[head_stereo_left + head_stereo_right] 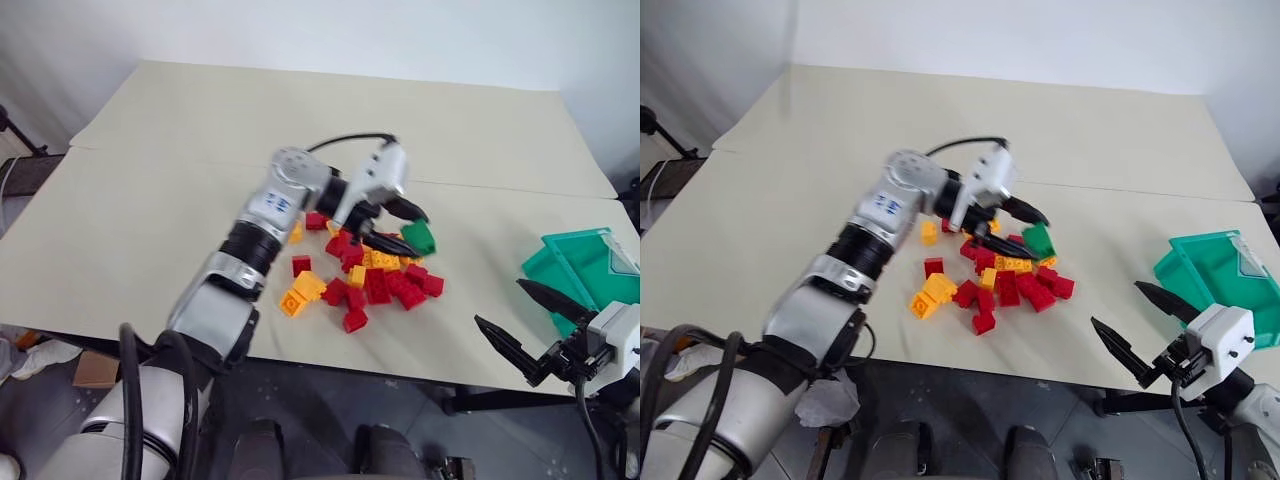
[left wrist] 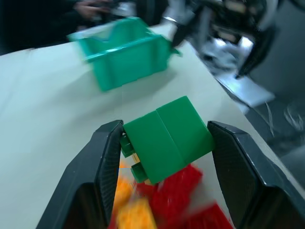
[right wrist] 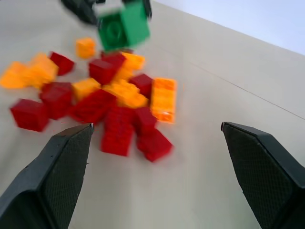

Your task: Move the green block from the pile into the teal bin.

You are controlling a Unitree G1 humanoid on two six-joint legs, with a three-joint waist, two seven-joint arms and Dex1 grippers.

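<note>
My left gripper [image 1: 405,228] is shut on the green block [image 1: 419,236]. In the left wrist view the green block [image 2: 167,138] sits squarely between both black fingers, just above the red and yellow bricks. It hangs over the far right side of the pile [image 1: 370,280]. The teal bin [image 1: 590,265] stands at the table's right edge, open side up, and in the left wrist view the teal bin [image 2: 124,52] lies ahead of the held block. My right gripper [image 1: 500,303] is open near the front right edge, between pile and bin, holding nothing.
The pile's red and yellow bricks [image 3: 105,105] spread across the middle of the beige table [image 1: 150,200]. A seam runs across the tabletop behind the pile. Bare table lies between the pile and the bin.
</note>
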